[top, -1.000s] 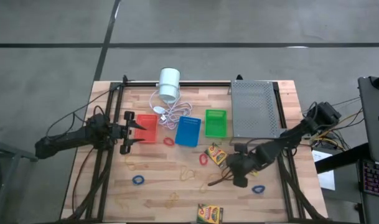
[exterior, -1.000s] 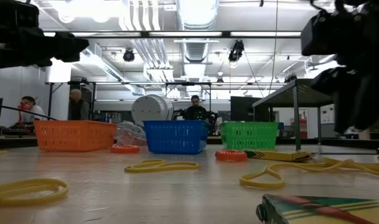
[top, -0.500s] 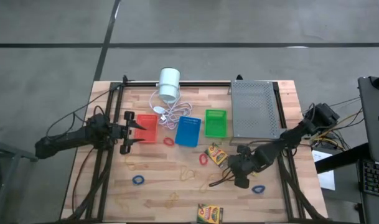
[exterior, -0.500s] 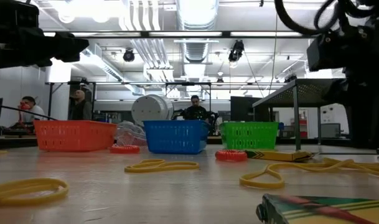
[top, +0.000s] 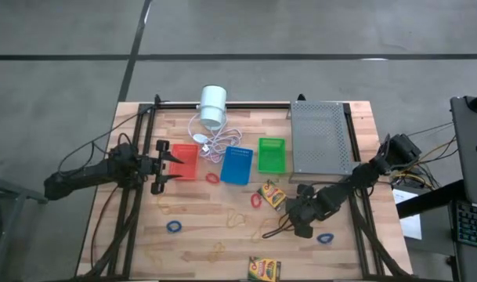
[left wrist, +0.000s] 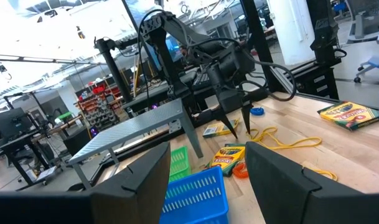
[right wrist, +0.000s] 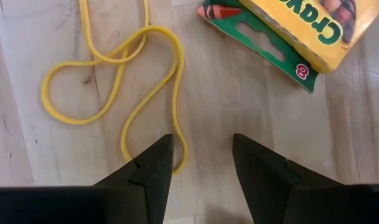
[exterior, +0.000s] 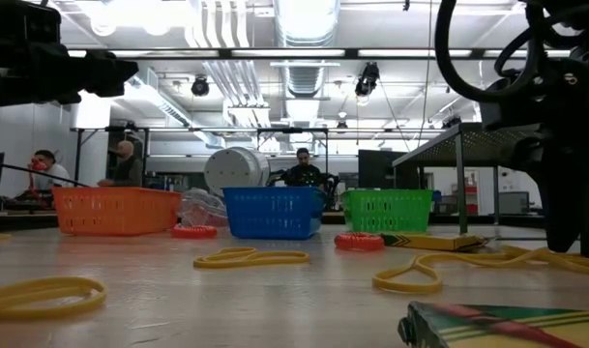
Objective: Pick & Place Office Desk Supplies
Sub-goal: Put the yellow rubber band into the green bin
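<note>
Right gripper [right wrist: 201, 163] hangs low over wood table [top: 199, 235], fingers parted w/ nothing btwn them, tips straddling one end of a tan rubber band [right wrist: 136, 93] that lies looped flat on the boards; the spread looks set to drop either side of the strand & pinch it, so prob. this is the approach to a pick, not yet a grasp. Crayon box [right wrist: 301, 31] sits just beside that band, flat, label up, not touched. In high view the same gripper [top: 283, 225] is at table's right-front, near the box [top: 272, 194] & a red band [top: 255, 201]; a blue band [top: 325, 238] lies just past it. Left gripper [top: 166, 167] waits at left side, fingers apart & empty, right by the red-orange basket [top: 184, 160]. Blue basket [top: 236, 165] & green basket [top: 271, 155] stand in a row w/ it, open side up, likely as drop targets; can't tell contents. Another crayon box [top: 264, 269] at front edge, more bands scattered, e.g. blue one [top: 174, 227]. Grey perforated tray [top: 320, 137] & white cylinder [top: 213, 104] w/ cord stand at back, apart from the work.
</note>
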`<state>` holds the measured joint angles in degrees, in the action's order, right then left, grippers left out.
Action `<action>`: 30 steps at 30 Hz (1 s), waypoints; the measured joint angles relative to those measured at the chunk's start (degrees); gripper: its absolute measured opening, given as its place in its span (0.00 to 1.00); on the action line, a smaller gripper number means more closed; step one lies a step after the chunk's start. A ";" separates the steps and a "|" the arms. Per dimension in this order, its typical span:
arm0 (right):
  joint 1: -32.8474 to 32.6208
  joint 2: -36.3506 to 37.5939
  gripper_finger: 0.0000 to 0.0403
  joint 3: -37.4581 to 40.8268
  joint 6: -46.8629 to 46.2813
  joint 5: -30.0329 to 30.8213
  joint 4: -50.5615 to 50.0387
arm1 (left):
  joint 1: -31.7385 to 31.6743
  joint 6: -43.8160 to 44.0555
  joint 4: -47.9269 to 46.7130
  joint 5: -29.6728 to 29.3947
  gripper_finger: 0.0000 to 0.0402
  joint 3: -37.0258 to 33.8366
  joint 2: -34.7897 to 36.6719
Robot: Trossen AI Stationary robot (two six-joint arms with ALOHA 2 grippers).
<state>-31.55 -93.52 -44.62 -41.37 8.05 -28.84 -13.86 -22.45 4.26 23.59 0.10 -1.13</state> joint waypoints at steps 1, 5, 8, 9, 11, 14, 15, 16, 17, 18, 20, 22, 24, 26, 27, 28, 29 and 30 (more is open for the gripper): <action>-0.12 0.04 0.40 -0.04 0.04 -0.01 0.02 | 0.00 0.01 -0.01 0.00 0.52 0.00 0.00; -0.80 0.37 0.37 -0.09 0.09 0.15 -0.26 | 0.01 0.01 0.01 0.00 0.52 0.00 0.00; -0.88 0.35 0.35 -0.15 -0.01 0.07 -0.52 | 0.00 0.01 -0.01 0.00 0.52 0.00 0.00; -0.90 0.29 0.34 -0.15 0.00 0.09 -0.50 | 0.01 0.00 0.00 0.00 0.52 0.01 0.00; -0.92 -0.12 0.31 -0.17 -0.07 0.11 -0.42 | 0.00 0.01 -0.01 -0.01 0.52 0.02 0.00; -0.94 -0.22 0.25 -0.20 -0.27 0.07 -0.40 | 0.00 0.00 0.00 0.00 0.52 0.00 0.00; -0.94 -0.22 0.23 -0.19 -0.51 0.11 -0.42 | 0.00 -0.01 0.01 0.00 0.52 0.00 0.00; -0.95 -0.21 0.21 -0.18 -0.99 0.33 -0.49 | 0.00 0.01 0.01 0.00 0.52 0.01 0.00; -0.96 -0.13 0.19 -0.15 -1.44 0.58 -0.55 | 0.00 0.01 -0.01 0.00 0.52 0.01 0.00; -0.96 -0.06 0.16 -0.15 -1.62 0.74 -0.59 | 0.00 0.00 0.00 0.00 0.52 0.00 0.00; -0.96 -0.06 0.12 -0.13 -1.69 0.84 -0.68 | 0.02 -0.01 0.01 0.00 0.52 0.02 0.00; -0.96 0.06 0.08 -0.12 -1.72 0.91 -0.74 | 0.01 0.01 0.00 0.00 0.52 0.01 0.00; -0.96 0.18 0.04 -0.11 -1.78 0.91 -0.75 | 0.01 -0.01 0.01 0.00 0.52 0.00 0.00; -0.96 0.40 0.03 -0.09 -1.79 0.94 -0.77 | 0.00 0.00 -0.01 0.00 0.52 0.02 0.00; -0.96 0.44 0.02 -0.10 -1.90 0.94 -0.77 | 0.00 -0.01 -0.01 0.00 0.52 0.02 0.00; -0.96 0.44 0.02 -0.20 -2.33 0.94 -0.80 | 0.00 0.01 0.00 0.00 0.52 0.01 0.00; -0.96 0.44 0.02 -0.39 -2.88 0.94 -0.95 | 0.00 0.00 -0.01 0.00 0.52 0.01 0.00; -0.96 0.42 0.02 -0.72 -3.31 0.94 -1.26 | 0.00 0.01 -0.01 0.00 0.52 0.00 0.00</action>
<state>-32.51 -93.10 -45.34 -44.68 8.99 -30.10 -13.87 -22.44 4.25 23.59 0.10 -1.13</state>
